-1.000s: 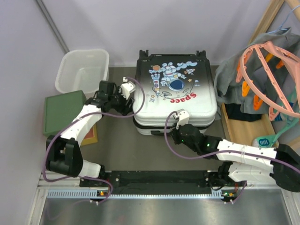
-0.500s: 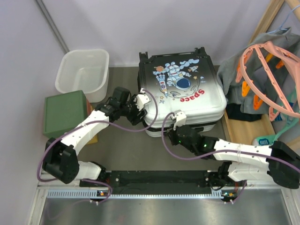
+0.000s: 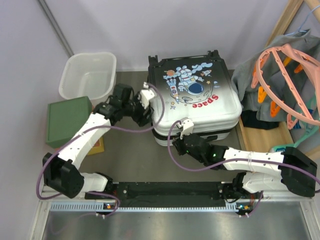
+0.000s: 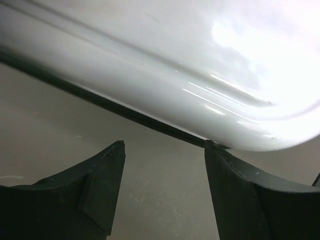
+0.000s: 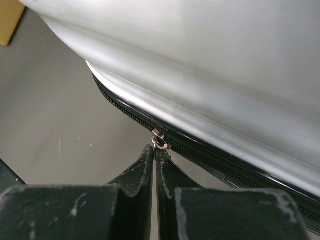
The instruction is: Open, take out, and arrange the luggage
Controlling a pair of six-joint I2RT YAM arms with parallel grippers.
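We read red "Space" point(image 3: 206, 102) on the luggage point(image 3: 200, 120) lid. Left gripper point(image 4: 164, 150) gapes empty at its left edge; right gripper point(image 5: 155, 155) pinches the zipper pull point(image 5: 159, 142).

My view of the luggage point(image 3: 196, 107): a smooth, glossy hard-plastic shell, a black toothed zipper point(image 5: 125, 114) with a small metal zipper pull point(image 5: 159, 142), on a matt grey table point(image 3: 130, 160).

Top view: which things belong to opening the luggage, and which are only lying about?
Job in hand: luggage; zipper pull; right end effector, shut on the pull; left end effector, open beside the luggage.

Lying about: white basket; green box; pink hangers; grey cloth.
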